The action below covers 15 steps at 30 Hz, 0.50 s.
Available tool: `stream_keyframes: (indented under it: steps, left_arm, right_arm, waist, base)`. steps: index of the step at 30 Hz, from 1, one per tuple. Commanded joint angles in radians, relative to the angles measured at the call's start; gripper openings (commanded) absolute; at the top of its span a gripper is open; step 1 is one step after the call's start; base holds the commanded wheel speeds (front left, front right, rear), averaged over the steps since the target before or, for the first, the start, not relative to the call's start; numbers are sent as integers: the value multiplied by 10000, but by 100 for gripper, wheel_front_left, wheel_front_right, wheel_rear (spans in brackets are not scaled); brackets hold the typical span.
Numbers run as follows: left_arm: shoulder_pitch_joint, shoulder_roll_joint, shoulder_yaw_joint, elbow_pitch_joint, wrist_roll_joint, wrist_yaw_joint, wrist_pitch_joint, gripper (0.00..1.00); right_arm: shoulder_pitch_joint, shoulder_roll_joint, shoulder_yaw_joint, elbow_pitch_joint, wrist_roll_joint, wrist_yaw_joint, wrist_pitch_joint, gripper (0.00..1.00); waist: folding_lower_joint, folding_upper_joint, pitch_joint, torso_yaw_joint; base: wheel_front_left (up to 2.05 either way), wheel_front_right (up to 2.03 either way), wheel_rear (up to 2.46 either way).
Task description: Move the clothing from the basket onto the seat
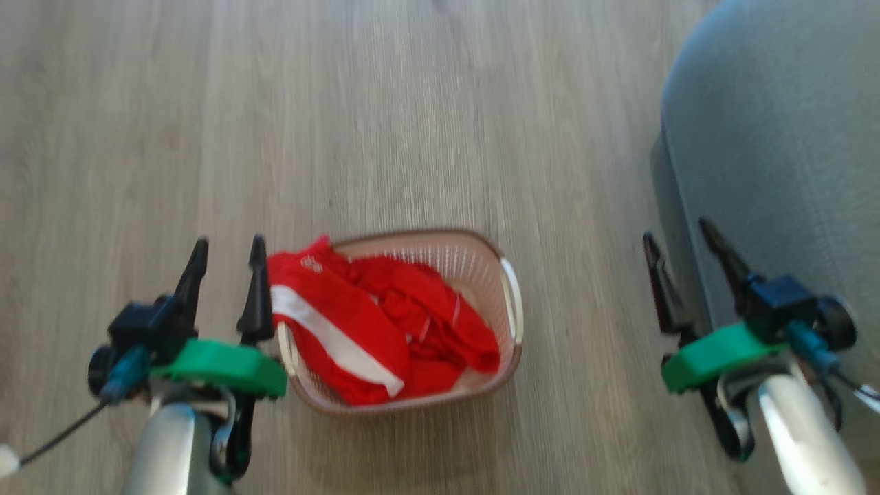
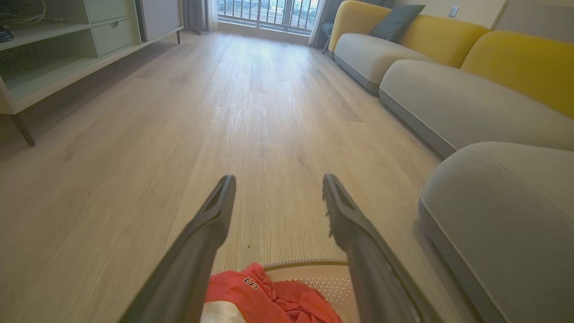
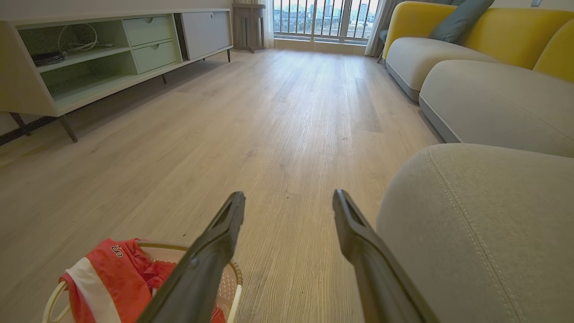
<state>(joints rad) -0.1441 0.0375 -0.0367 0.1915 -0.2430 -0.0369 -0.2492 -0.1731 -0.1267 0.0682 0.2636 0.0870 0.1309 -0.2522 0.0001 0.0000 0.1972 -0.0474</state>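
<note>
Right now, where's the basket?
In the head view the basket sits on the wood floor at lower centre, just right of the left gripper, red clothing inside; the grey seat is off to its right.

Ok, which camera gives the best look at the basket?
Head view: the basket shows nearly whole from above, clothing inside. The left wrist view gives a slice of far rim; the right wrist view its top, partly behind a finger.
</note>
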Motion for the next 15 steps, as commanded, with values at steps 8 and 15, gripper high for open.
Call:
stream_keyframes:
  steps: [8,15]
  left_arm:
    - [-2234,145,-836,1333,1085,-250,-126,100]
    - [-4609,300,-2159,4005,2254,-540,720,100]
  right_arm:
    - [-1441,0,-267,-994,-192,-2,-95,100]
    - [-2276,81,-201,-1364,-203,-2,-95,100]
  waist:
    - [-1,0,3143,-60]
    - [-1,0,4776,-263]
  base:
    - [0,0,0]
    - [0,0,0]
